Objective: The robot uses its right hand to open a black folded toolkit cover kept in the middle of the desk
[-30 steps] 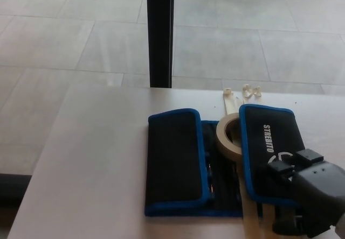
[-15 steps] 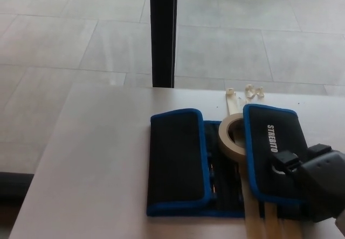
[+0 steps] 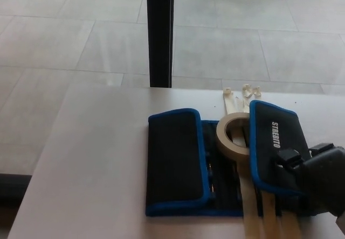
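Black and edged in blue, the toolkit cover (image 3: 215, 161) is lying mid-bench (image 3: 97, 158) as the right robot hand (image 3: 315, 177) is gripping its right flap (image 3: 275, 147), peeling it outward to expose the tape roll (image 3: 233, 136) inside.

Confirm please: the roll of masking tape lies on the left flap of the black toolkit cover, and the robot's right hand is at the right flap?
Not quite. In the head view the roll of masking tape lies in the middle of the toolkit cover, between the flaps. The right hand is at the right flap.
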You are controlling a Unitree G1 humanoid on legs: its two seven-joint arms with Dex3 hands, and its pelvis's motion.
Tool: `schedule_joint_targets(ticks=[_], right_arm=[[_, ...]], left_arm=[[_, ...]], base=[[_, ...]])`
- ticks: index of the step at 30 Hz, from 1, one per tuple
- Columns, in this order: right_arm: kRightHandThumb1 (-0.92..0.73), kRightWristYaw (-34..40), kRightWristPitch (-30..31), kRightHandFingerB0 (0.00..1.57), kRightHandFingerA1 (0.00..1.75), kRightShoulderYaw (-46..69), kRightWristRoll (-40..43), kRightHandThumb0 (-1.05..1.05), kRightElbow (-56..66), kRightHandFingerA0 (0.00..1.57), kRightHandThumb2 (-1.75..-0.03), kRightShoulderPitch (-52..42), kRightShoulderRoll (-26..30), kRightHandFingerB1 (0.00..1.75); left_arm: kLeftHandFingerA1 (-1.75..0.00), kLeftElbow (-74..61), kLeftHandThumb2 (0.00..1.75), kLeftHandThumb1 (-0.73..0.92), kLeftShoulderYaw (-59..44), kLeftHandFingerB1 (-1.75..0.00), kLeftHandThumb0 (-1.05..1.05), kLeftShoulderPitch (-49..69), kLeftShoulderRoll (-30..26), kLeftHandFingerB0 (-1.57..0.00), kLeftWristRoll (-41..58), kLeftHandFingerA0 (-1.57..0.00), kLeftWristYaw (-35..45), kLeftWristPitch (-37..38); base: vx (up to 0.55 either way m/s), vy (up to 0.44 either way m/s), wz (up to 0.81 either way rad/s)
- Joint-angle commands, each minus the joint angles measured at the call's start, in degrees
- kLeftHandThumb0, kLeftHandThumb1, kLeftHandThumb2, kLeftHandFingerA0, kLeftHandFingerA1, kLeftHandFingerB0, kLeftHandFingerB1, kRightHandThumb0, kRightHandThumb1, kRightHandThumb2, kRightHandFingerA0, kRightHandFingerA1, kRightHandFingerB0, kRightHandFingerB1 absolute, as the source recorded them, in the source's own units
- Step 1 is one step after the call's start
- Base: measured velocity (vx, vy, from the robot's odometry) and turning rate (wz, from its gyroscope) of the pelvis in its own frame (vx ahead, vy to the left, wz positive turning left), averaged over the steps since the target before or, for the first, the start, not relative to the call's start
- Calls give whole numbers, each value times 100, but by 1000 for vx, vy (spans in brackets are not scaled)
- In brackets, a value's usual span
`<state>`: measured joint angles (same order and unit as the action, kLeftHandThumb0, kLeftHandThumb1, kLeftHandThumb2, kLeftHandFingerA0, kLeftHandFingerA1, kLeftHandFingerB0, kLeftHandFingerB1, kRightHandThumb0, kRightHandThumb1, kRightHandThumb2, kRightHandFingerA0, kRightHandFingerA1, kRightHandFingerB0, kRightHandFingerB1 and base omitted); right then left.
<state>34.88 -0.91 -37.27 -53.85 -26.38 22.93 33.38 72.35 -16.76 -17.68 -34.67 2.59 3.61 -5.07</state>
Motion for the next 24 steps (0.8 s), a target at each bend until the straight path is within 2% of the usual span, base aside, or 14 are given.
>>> schedule_joint_targets(ticks=[1,2,4,6,7,10,13,14,15,16,17,18,19,24], right_arm=[[-64,1271,-219,94,165,371,-207,-38,-353,88,-65,199,-79,77],[-62,1210,-265,90,171,523,-45,-34,-302,93,-64,155,-66,83],[-60,1305,-461,92,170,741,153,-32,-339,95,-64,118,-87,83],[-61,1371,-462,93,170,924,192,-33,-364,93,-63,76,-60,80],[-56,1527,-545,92,168,1130,330,-36,-409,94,-62,17,5,76],[-62,1392,-681,90,168,1551,562,-37,-452,93,-64,-161,124,78],[-59,1362,-864,92,165,1873,622,-35,-551,100,-58,-311,248,73],[-59,1393,-919,94,163,2002,674,-35,-636,103,-57,-387,327,71],[-60,1404,-949,93,167,2115,679,-39,-724,98,-65,-452,401,75],[-61,1387,-968,95,163,2182,683,-36,-792,101,-58,-473,427,69],[-61,1360,-990,95,163,2254,718,-35,-898,102,-59,-488,468,68],[-61,1352,-1027,95,163,2309,712,-35,-975,102,-59,-490,492,68],[-58,1294,-1000,94,165,2390,744,-36,-1085,101,-62,-522,530,67],[-61,1278,-1192,98,160,2770,986,-32,-1719,101,-58,-628,651,65]], left_arm=[[-137,74,135,33,42,-135,-105,48,-111,-44,-49,-54,-54,58],[-139,51,135,33,57,-138,-105,54,-111,-46,-60,-56,-78,40],[-129,41,139,33,97,-126,-105,63,-113,-56,-86,-56,-81,30],[-128,41,139,34,112,-124,-105,64,-118,-53,-84,-57,-104,11],[-142,51,135,34,53,-139,-105,77,-104,-43,-27,-61,-128,60],[-144,64,134,35,67,-139,-105,85,-102,-52,-38,-64,-151,51],[-140,66,136,34,60,-137,-105,103,-87,-52,-26,-59,-147,73],[-127,72,137,35,96,-121,-105,115,-85,-57,-64,-68,-166,91],[-128,86,140,34,89,-127,-105,123,-86,-60,-55,-62,-157,95],[-142,86,135,34,72,-140,-105,130,-86,-51,-33,-58,-152,94],[-129,82,139,34,59,-119,-105,143,-87,-49,-18,-67,-153,87],[-129,86,139,34,60,-119,-105,150,-88,-49,-18,-67,-153,75],[-138,84,134,35,63,-138,-105,159,-88,-53,-21,-58,-156,92],[-138,78,135,34,48,-135,-105,200,-84,-47,-5,-58,-157,97]], base=[[0,0,0],[0,0,0],[0,0,0],[0,0,0],[0,0,0],[0,0,0],[0,0,0],[0,0,0],[0,0,0],[0,0,0],[0,0,0],[0,0,0],[0,0,0],[0,0,0]])
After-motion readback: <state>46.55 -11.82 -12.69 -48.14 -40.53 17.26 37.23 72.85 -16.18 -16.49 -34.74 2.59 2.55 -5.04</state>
